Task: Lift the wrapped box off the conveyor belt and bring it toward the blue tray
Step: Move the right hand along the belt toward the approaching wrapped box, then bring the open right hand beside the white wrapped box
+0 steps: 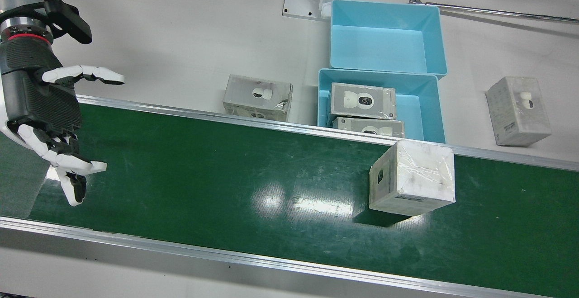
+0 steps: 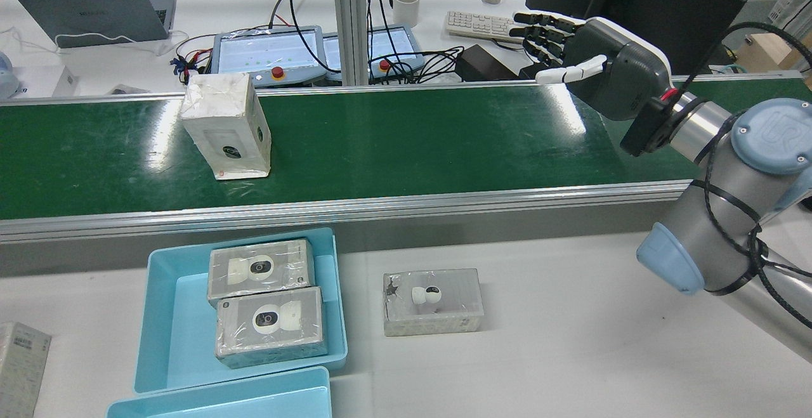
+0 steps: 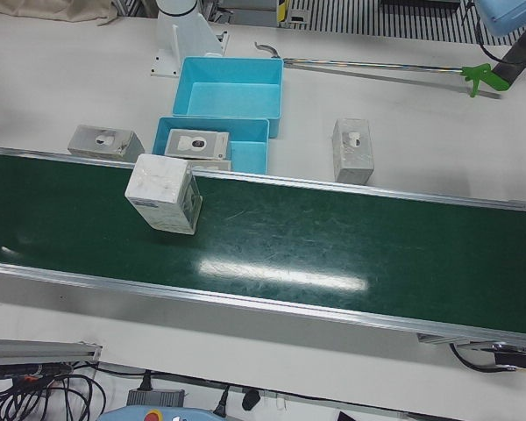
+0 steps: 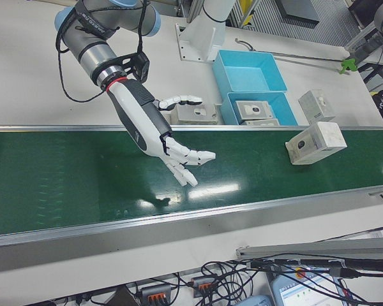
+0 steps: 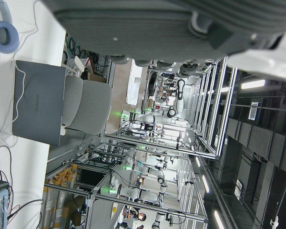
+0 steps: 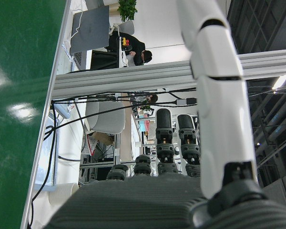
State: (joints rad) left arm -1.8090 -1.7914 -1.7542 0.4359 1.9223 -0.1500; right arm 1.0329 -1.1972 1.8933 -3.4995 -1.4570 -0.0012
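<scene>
The wrapped box (image 1: 411,176) stands on the green conveyor belt (image 1: 226,176), just beside the blue tray (image 1: 432,108), which holds 2 boxes. The right hand (image 1: 45,121) hovers over the belt, well apart from the box, fingers spread, holding nothing. The left hand's fingers are open.

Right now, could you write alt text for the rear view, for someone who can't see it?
A wrapped box stands on a green conveyor belt at left, while the robot's open right hand hovers over the belt at right. On the white table in front, a blue tray holds two similar boxes.
</scene>
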